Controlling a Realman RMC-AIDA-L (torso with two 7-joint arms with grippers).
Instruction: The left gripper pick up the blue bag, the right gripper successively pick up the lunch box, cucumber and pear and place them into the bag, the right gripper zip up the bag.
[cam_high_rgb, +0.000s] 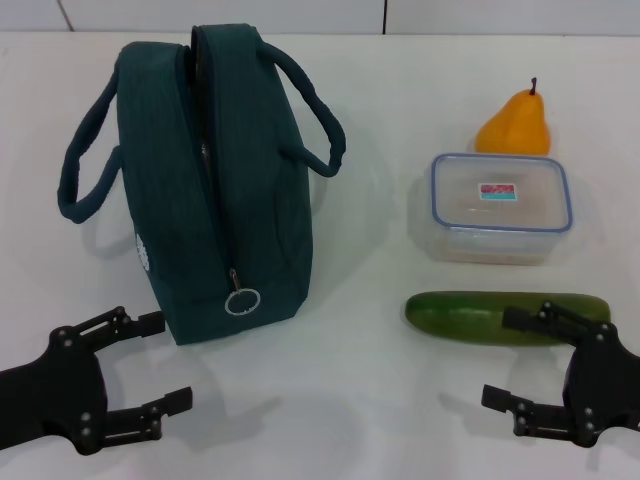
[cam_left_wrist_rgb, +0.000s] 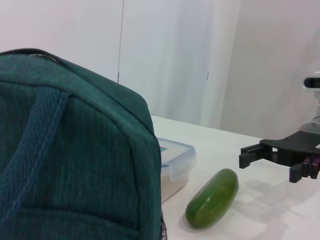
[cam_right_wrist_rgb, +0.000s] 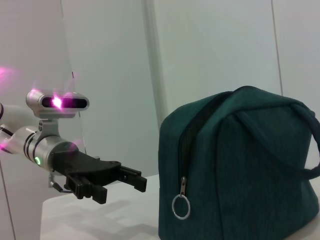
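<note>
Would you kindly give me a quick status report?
Left gripper and right gripper open, empty, low. Blue bag upright, untouched. Lunch box, cucumber, pear waiting outside.

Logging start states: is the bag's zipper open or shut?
Open. In the head view the bag stands upright with a dark gap along its top, and the ring pull hangs low at the near end.

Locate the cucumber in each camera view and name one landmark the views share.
Head view: the cucumber lies on the table in front of the lunch box, beside the right gripper.
Left wrist view: the cucumber lies between the lunch box and the right gripper.
Right wrist view: not in it.
Shared landmark: the blue bag, in all three views.
</note>
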